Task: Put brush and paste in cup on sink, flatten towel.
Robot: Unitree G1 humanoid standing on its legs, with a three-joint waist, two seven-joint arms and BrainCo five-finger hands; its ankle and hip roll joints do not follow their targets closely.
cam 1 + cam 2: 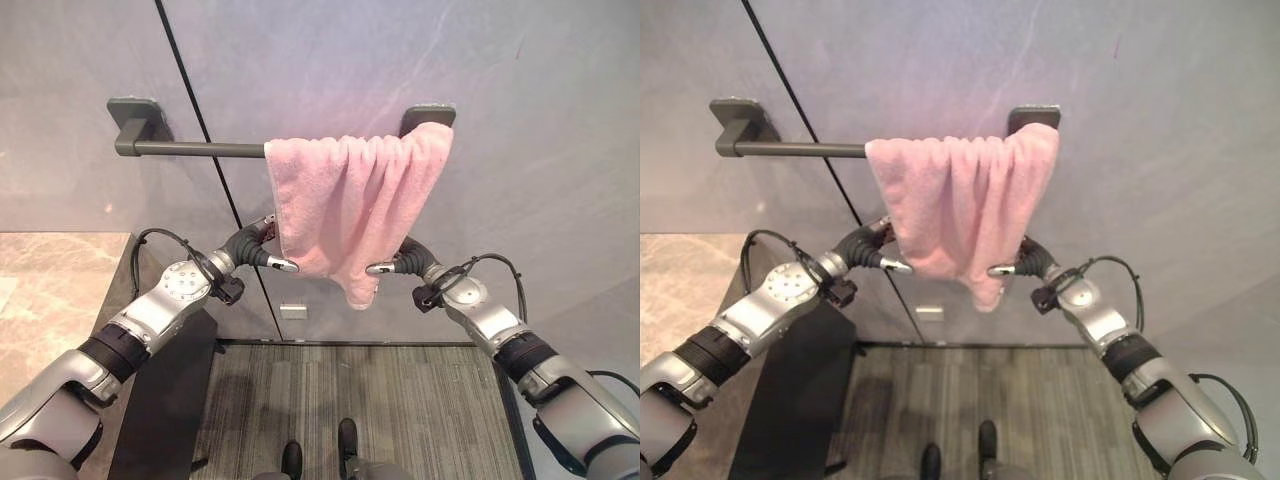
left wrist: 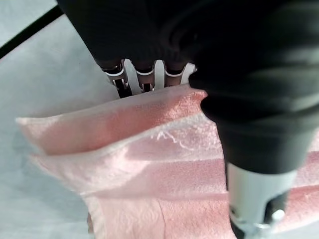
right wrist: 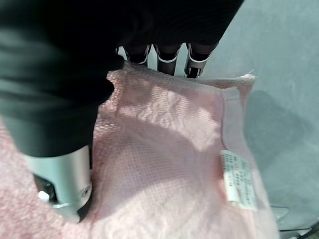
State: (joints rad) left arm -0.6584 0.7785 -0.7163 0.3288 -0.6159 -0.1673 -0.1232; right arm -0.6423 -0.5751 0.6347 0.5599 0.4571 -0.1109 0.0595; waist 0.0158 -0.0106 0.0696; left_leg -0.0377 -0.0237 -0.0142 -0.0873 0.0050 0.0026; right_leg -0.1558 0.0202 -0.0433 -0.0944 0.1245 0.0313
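I am pinching the bunched pink towel [image 1: 350, 205] on the rail [image 1: 195, 149] with both hands. Left hand [image 1: 262, 250] is gripping its left edge, fingers behind, thumb in front. Right hand [image 1: 400, 262] is clamping its right edge likewise.

A dark grey rail [image 1: 190, 149] runs across the grey wall [image 1: 540, 120] in front of me, toward ten o'clock. A marble counter [image 1: 50, 290] sits at my nine o'clock, and striped flooring [image 1: 380, 400] lies at six o'clock.

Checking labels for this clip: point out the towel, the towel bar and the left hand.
towel [image 1: 350, 200], left eye view, middle of the hanging cloth.
towel bar [image 1: 195, 149], left eye view, bare rod.
left hand [image 1: 250, 247], left eye view, dark ribbed cover.
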